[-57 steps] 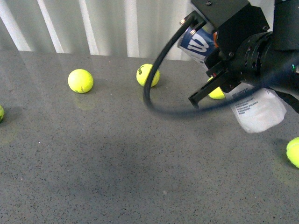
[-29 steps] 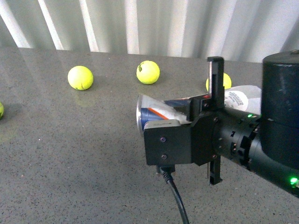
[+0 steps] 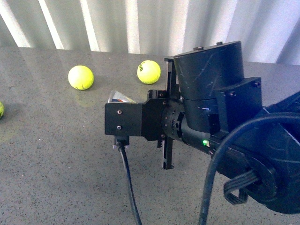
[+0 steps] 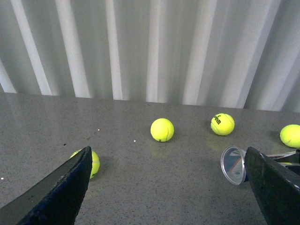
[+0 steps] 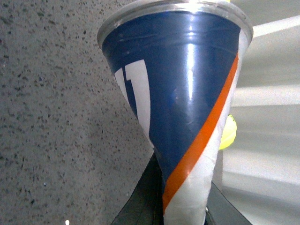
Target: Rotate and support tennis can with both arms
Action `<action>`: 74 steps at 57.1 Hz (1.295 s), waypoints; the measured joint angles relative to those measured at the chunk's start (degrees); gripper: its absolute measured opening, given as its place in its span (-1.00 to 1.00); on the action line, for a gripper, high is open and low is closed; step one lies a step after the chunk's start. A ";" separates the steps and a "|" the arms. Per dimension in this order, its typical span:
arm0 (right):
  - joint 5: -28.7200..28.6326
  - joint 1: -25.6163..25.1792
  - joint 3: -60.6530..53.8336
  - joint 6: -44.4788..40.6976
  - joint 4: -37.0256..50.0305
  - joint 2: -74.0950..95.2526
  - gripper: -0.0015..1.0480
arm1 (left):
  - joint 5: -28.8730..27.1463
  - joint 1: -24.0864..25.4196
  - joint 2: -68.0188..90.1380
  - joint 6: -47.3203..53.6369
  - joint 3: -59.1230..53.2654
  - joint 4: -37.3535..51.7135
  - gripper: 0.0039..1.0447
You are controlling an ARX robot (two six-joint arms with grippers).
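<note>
The tennis can (image 5: 178,93) fills the right wrist view, navy blue with a white logo and an orange stripe, its clear rim pointing away. My right gripper (image 5: 180,206) is shut on its lower part. In the front view the right arm hides nearly all of it; only the clear end of the tennis can (image 3: 121,97) pokes out to the left above the wrist camera box, held sideways over the table by the right gripper (image 3: 167,115). The left wrist view shows the can's open mouth (image 4: 233,165) beside one finger of my left gripper (image 4: 168,150), which is open and empty.
Yellow tennis balls lie on the grey table (image 3: 61,154): one ball (image 3: 80,78) at the back left, a second ball (image 3: 148,72) behind the can, a third ball (image 3: 1,111) at the left edge. A corrugated white wall (image 3: 117,23) runs along the back. A black cable (image 3: 129,187) hangs from the wrist.
The right arm has swung down and leftwards with the can, which went from tilted high at the back to lying sideways, mouth to the left. The arm now covers the right-hand balls.
</note>
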 joint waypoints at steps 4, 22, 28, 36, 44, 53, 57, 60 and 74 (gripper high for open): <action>-0.02 0.52 1.44 0.74 -0.94 0.83 -0.88 | 0.00 0.00 0.00 0.00 0.00 0.00 0.87; -0.42 2.12 3.28 2.95 -2.14 4.72 -0.88 | -0.02 0.00 0.00 0.00 0.00 0.00 0.87; -0.37 2.23 3.34 3.98 -0.92 6.01 -0.88 | 0.00 0.00 0.00 0.00 0.00 0.00 0.87; -0.39 2.21 4.04 5.33 0.68 7.17 -0.89 | -0.02 0.00 0.00 0.00 0.00 0.00 0.87; -0.39 2.34 5.05 6.05 1.25 8.13 -0.89 | -0.02 0.00 0.00 0.00 0.00 0.00 0.87; -0.37 3.13 7.13 7.43 0.68 8.85 -0.89 | 0.00 0.00 0.00 0.00 0.00 0.00 0.87; -0.44 3.61 7.96 8.11 0.20 8.98 -0.89 | 0.00 0.00 0.00 0.00 0.00 0.00 0.87; -0.46 3.87 8.37 8.55 -0.13 9.01 -0.89 | -0.02 0.00 0.00 0.00 0.00 0.00 0.87; -0.66 4.09 8.79 10.08 -1.64 9.03 -0.51 | 0.00 0.00 0.00 0.00 0.00 0.00 0.87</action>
